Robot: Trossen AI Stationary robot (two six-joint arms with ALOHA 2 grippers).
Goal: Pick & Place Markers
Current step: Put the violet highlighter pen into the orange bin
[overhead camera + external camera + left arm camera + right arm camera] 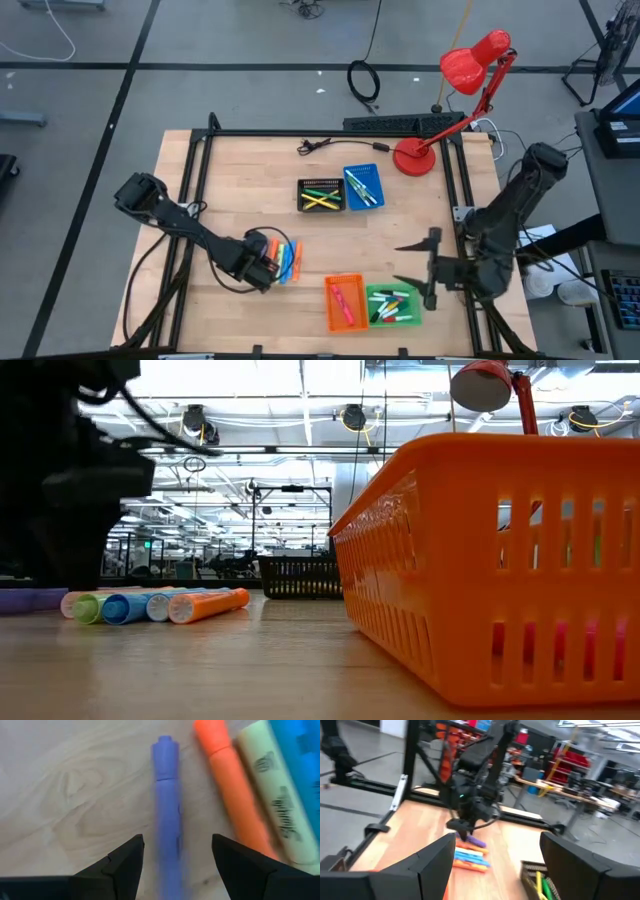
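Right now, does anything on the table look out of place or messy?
Only the loose markers lying on the bare wood beside the left pincer, outside any tray; its open fingers straddle the purple marker. Two yellow markers lie crossed in the black tray. Nothing is spilled or damaged.

Table (240, 180): pale wood, visible grain, smooth satin finish.
Purple marker (167, 820), between the left gripper's (175, 862) spread jaws: smooth matt plastic.
Orange marker (232, 785), just outside one jaw: smooth plastic, slight sheen.
Orange tray (500, 560): slotted moulded plastic, semi-gloss.
Red lamp (475, 62): glossy shade.
Left gripper fingers (120, 867): matt black.
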